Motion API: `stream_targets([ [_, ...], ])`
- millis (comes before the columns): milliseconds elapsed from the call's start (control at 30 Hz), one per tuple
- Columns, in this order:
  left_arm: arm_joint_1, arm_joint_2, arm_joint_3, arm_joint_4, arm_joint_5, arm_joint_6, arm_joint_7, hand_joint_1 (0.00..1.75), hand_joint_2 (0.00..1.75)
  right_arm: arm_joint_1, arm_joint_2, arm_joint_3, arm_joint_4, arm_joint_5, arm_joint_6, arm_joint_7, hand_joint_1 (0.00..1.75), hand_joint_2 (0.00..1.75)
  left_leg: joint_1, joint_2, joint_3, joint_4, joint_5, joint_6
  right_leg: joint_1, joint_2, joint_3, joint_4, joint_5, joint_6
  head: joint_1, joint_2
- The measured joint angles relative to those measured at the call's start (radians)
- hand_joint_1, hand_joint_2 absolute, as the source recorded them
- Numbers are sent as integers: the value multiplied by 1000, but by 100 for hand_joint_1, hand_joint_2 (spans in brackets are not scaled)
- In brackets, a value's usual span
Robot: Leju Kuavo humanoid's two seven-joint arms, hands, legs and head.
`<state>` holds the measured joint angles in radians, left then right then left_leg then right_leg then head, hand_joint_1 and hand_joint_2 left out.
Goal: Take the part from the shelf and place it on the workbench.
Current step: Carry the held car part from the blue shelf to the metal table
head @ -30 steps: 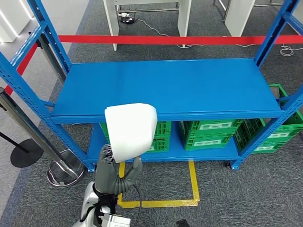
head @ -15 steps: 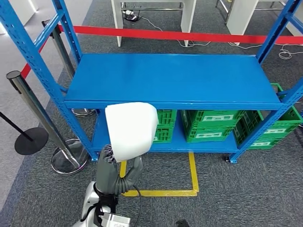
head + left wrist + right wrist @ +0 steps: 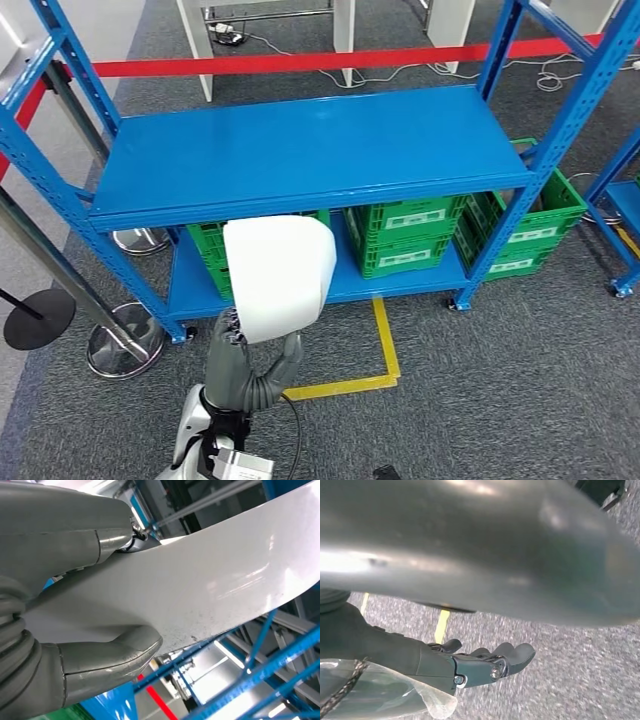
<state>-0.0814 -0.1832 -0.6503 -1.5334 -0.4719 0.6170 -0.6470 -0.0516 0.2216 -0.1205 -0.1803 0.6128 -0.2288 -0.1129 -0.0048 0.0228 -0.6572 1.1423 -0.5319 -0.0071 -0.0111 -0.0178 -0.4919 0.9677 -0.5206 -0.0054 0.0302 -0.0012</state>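
The robot's left hand (image 3: 241,368) holds a smooth white curved plastic part (image 3: 278,275), a shell-like piece with rounded corners, gripping it at its lower edge so the part stands above the hand. In the head view the part sits in front of the blue metal shelf unit (image 3: 302,150), covering a stretch of the upper shelf's front edge and some of the green plastic crates (image 3: 404,235) stowed on the lower shelf. From the left wrist, the grey thumb (image 3: 109,657) presses on one face of the white part (image 3: 211,585) while the fingers (image 3: 75,527) lie across the other face, so the sheet is pinched between them. The right hand (image 3: 478,665) hangs over grey carpet (image 3: 554,670), its dark fingers stretched out and holding nothing. Yellow floor tape (image 3: 386,350) marks a corner on the carpet in front of the shelf, and a red barrier tape (image 3: 302,62) runs behind it.
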Motion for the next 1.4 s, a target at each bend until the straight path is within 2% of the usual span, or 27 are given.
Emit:
stream_targets([
  [33,0,1,0,0,3,-2,0,175,175,0,0,0,0,1,-1,0,0,0,1,-8,-23,70,-38,-3,1,10,-4,1,5,-2,0,0],
  [67,0,1,0,1,6,-4,0,175,175,0,0,0,0,1,-1,1,0,0,2,-10,-37,120,-55,-3,1,21,-9,2,9,-2,0,0],
  [100,0,2,0,2,9,-5,0,175,175,1,0,0,0,2,-1,2,0,0,2,-11,-38,139,-53,-1,2,32,-13,4,11,-2,0,0],
  [133,0,2,0,2,10,-7,-1,175,175,2,0,0,0,2,-2,3,0,0,2,-13,-21,119,-30,2,2,44,-15,6,12,-2,0,0],
  [167,0,2,0,2,11,-8,-1,175,175,2,0,0,0,3,-2,4,0,0,2,-19,7,70,3,7,3,57,-16,8,13,-1,0,0],
  [233,-1,2,0,3,14,-10,-2,175,175,1,2,0,0,4,-2,4,0,0,3,-61,74,-57,55,24,2,80,-21,12,13,2,2,0],
  [300,-1,2,-1,4,18,-13,-5,175,175,-2,3,-1,0,5,-3,4,0,0,3,-95,105,-124,67,36,-3,102,-31,14,17,12,2,0],
  [367,-2,2,-2,4,23,-16,-9,175,175,-1,4,-1,0,6,-4,5,0,0,3,-83,106,-141,65,41,-5,120,-40,13,23,26,-1,0],
  [400,-3,1,-4,4,25,-17,-11,175,175,0,4,-1,0,7,-5,5,0,0,5,-70,108,-150,65,44,-5,114,-48,16,20,32,-1,0],
  [467,-4,0,-6,4,28,-20,-15,175,175,0,4,-1,0,7,-7,7,0,0,10,-46,110,-165,69,49,-2,73,-81,67,-13,43,4,0],
  [533,-3,0,-8,5,30,-21,-17,175,175,-1,4,-3,0,6,-10,8,0,0,10,-21,108,-166,70,52,-2,33,-148,195,-74,52,8,0],
  [567,-3,0,-8,6,31,-21,-17,175,175,-1,4,-4,0,5,-11,8,0,0,9,-8,107,-166,69,53,-3,28,-181,260,-95,56,8,0],
  [600,-3,0,-8,7,31,-22,-17,175,175,1,4,-5,0,3,-12,10,0,0,9,5,107,-165,69,53,-4,26,-202,298,-99,59,8,0],
  [633,-4,0,-8,8,31,-23,-17,175,175,2,4,-7,0,2,-13,12,0,0,9,18,107,-164,68,53,-5,23,-202,296,-84,61,9,0],
  [700,-4,0,-9,9,32,-24,-17,175,175,3,4,-10,0,1,-15,16,0,0,9,39,107,-159,64,48,-6,-2,-145,181,-16,64,9,0],
  [767,-5,0,-9,10,32,-24,-17,175,175,0,4,-12,0,1,-16,17,0,0,3,56,106,-148,57,37,-3,-43,-80,60,25,56,9,0],
  [800,-5,0,-9,10,31,-25,-17,175,175,-1,4,-13,0,1,-17,17,0,0,0,63,106,-144,54,33,-1,-54,-66,34,29,50,7,0],
  [900,-5,1,-10,10,31,-25,-17,175,175,1,4,-14,0,1,-18,18,0,0,-1,80,107,-137,48,21,0,-29,-69,30,31,27,5,0],
  [967,-6,1,-10,11,31,-25,-17,175,175,2,4,-15,0,2,-17,20,0,0,5,48,95,-97,11,10,-3,-7,-73,29,38,14,3,0],
  [1033,-5,3,-11,12,29,-27,-17,175,175,0,4,-15,0,3,-16,23,0,0,9,3,49,17,-60,3,-3,15,-78,29,43,6,1,0],
  [1100,-6,4,-12,14,19,-28,-9,175,175,1,4,-15,0,4,-15,25,0,0,10,-10,-1,138,-109,3,-1,40,-83,29,47,2,1,0],
  [1133,-6,5,-13,16,12,-28,-3,175,175,2,4,-15,0,6,-15,26,0,0,9,-12,-8,155,-105,6,0,53,-83,30,48,1,1,0],
  [1167,-7,5,-14,17,5,-27,3,175,175,3,4,-15,0,8,-14,27,0,0,9,-14,3,134,-82,10,1,68,-83,30,49,2,2,0],
  [1200,-7,5,-15,18,1,-27,8,175,175,3,4,-15,0,10,-13,29,0,0,9,-23,30,76,-44,16,1,82,-83,31,50,3,1,0],
  [1267,-8,5,-17,18,-1,-26,14,175,175,2,4,-15,0,16,-9,31,0,0,10,-71,91,-61,22,31,1,109,-85,32,52,8,2,0],
  [1333,-8,6,-17,18,-1,-26,18,175,175,0,4,-15,0,24,-6,33,0,0,10,-105,116,-126,39,38,-3,130,-94,34,57,19,2,0],
  [1400,-8,6,-17,19,0,-25,21,175,175,2,4,-15,0,29,-4,36,0,0,10,-92,118,-136,40,39,-7,144,-105,33,62,32,-1,0],
])
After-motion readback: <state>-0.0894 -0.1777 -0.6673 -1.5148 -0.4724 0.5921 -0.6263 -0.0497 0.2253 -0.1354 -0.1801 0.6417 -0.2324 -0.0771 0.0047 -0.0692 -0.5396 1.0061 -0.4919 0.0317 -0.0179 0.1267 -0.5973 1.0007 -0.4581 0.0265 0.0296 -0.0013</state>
